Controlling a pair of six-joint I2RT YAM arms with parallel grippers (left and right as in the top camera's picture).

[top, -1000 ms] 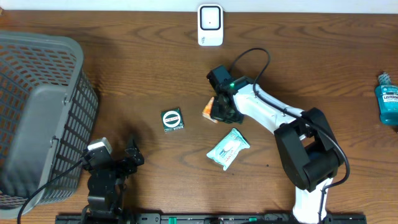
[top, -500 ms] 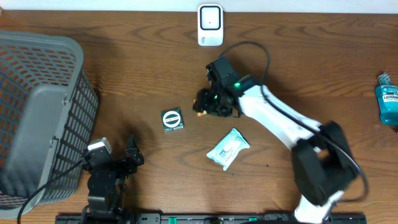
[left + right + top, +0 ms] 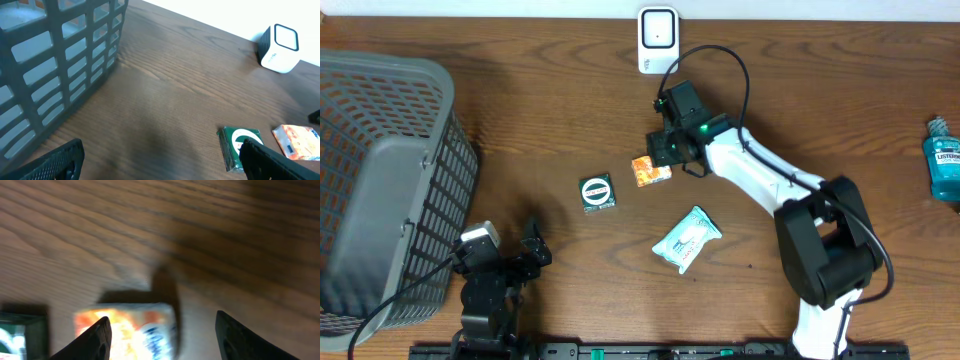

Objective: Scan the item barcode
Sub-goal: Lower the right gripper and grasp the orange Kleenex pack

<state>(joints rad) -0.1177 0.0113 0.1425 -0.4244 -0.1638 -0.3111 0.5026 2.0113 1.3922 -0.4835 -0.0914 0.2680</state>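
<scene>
Two grippers, both empty. Left gripper (image 3: 533,248), fully spread, rests near the table's (image 3: 800,90) front edge. Orange packet (image 3: 650,170) lies mid-table; right gripper (image 3: 663,150) hovers just behind it, jaws parted (wrist view blurred). Likely next: grasp it, then turn its barcode toward the scanner (image 3: 658,40) at the far edge.

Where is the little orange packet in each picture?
Overhead: the orange packet lies near the middle of the picture, just right of the green box.
Left wrist: bottom right corner, again right of the green box.
Right wrist: bottom, left of centre, blurred; the green box peeks in at bottom left.
Shared landmark: the green box.
</scene>
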